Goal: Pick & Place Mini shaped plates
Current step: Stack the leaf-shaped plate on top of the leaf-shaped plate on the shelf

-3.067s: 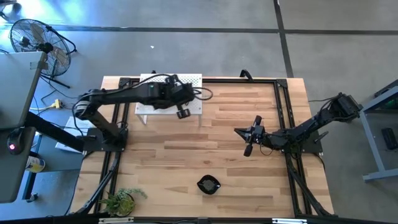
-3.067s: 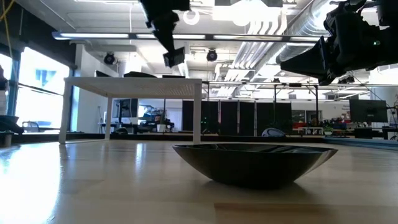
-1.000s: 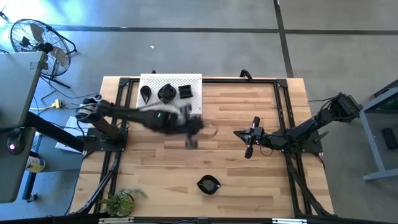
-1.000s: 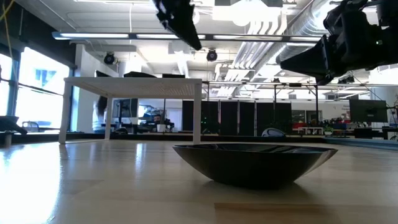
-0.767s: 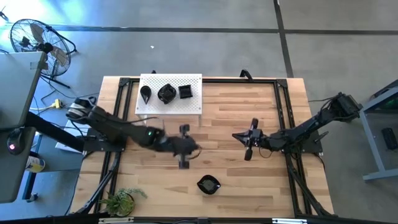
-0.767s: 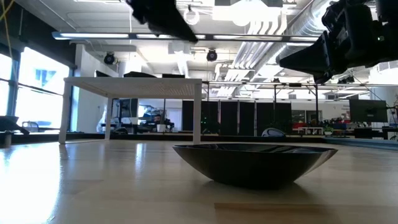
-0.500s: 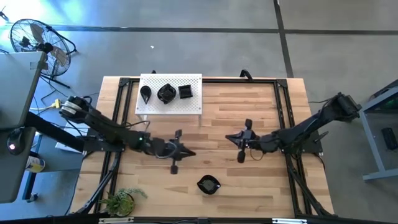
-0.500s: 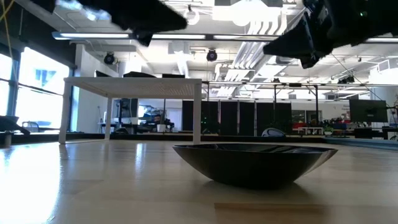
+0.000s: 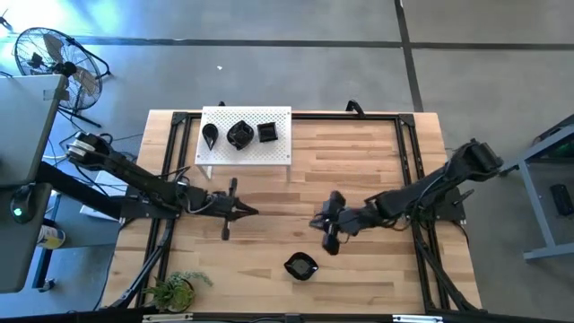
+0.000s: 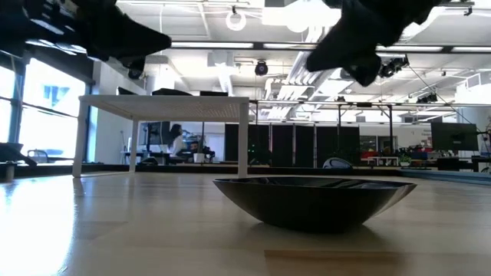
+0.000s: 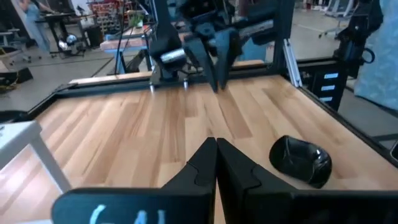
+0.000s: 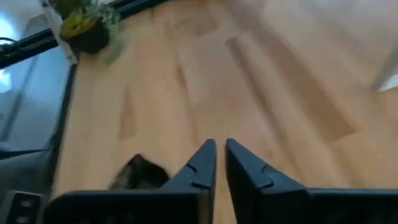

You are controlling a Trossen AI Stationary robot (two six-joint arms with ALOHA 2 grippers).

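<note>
Since the earlier frames the left tool (image 9: pixel 226 215) has pulled back from the white perforated board (image 9: pixel 278 149) to the tabletop's (image 9: pixel 377 152) left-middle, clenched and empty. The right tool (image 9: pixel 328 231), nearly clenched, has advanced beside the lone plate (image 9: pixel 300 266) near the front edge. 3 mini shaped plates (image 9: pixel 239 135) sit on the board.

A pale butcher-block wooden table (image 9: pixel 359 161) edged by a black metal frame (image 9: pixel 408 170) carries a small white perforated stand (image 9: pixel 247 157) on legs, well beyond the left gripper (image 9: pixel 226 224). One glossy black wavy-rimmed dish (image 9: pixel 300 266) lies on the bare wood just in front of the right gripper (image 9: pixel 328 239). A small green potted plant (image 9: pixel 173 289) sits at the table's corner, nearer the left gripper
</note>
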